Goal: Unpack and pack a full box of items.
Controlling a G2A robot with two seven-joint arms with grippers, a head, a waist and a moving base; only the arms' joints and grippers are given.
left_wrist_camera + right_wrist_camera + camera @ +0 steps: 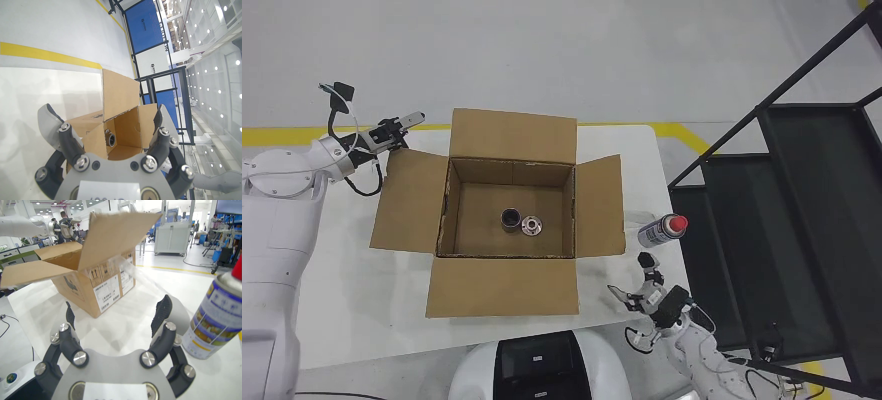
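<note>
On the white worktop (362,300), an open cardboard box (510,172) is shown with two metal parts inside.
At the middle of the box floor, a dark cylindrical bearing (511,218) (110,139) and a flanged silver ring (532,226) are set just beside each other. A red-capped spray can (662,230) (213,321) is stood outside the box, near its right flap. The right gripper (630,275) (117,303) is held wide and empty near the can. The left gripper (414,122) (105,109) is spread wide and empty by the far left corner of the box.
</note>
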